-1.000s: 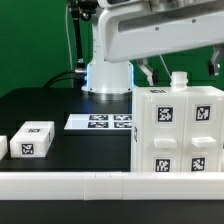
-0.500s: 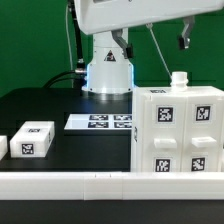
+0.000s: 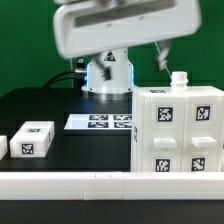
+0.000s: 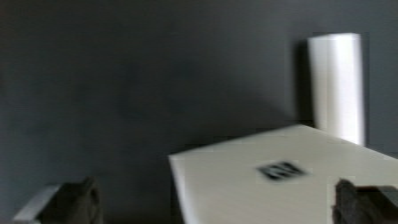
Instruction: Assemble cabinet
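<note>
"One black table [image 3: 60, 108], with a green wall [image 3: 25, 40] behind?"
"Yes. The cabinet [image 3: 178, 130] stands on it at the exterior view's right, near the marker board [image 3: 100, 122]."
"And the claw?"
"The gripper [image 4: 217, 205] hangs over a tagged white piece [image 4: 267, 165], fingers spread wide, gripping nothing."
</note>
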### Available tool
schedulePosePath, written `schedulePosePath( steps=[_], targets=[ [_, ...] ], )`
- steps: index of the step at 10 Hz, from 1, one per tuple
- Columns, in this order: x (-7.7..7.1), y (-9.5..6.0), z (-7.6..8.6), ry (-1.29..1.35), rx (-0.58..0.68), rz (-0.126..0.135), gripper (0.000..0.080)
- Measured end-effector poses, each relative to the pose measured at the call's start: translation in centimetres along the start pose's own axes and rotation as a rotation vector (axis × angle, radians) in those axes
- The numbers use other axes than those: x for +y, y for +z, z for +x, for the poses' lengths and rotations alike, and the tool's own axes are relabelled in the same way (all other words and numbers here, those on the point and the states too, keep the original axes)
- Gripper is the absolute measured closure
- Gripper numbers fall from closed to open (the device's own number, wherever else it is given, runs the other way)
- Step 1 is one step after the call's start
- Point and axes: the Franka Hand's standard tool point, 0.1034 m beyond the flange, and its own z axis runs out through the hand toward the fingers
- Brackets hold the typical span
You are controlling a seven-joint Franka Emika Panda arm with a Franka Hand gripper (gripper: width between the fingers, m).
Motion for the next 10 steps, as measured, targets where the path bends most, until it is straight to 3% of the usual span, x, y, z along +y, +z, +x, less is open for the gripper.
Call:
schedulePosePath(
  steps=[1,2,7,8,10],
  targets=[
    [3.0,2.3,-1.1,-0.025,0.033,-0.025,0.0151],
    [4.9,3.0,-1.5,-0.054,0.028,-0.042,0.0151],
    [5.1,2.9,-1.4,-0.068,0.031,-0.048,0.0151],
    [6.4,3.5,-2.3,-0.045,0.017,-0.051,0.0151],
    [10.6,4.0,-4.0,-0.021,0.03,-0.078,0.0151]
  ],
)
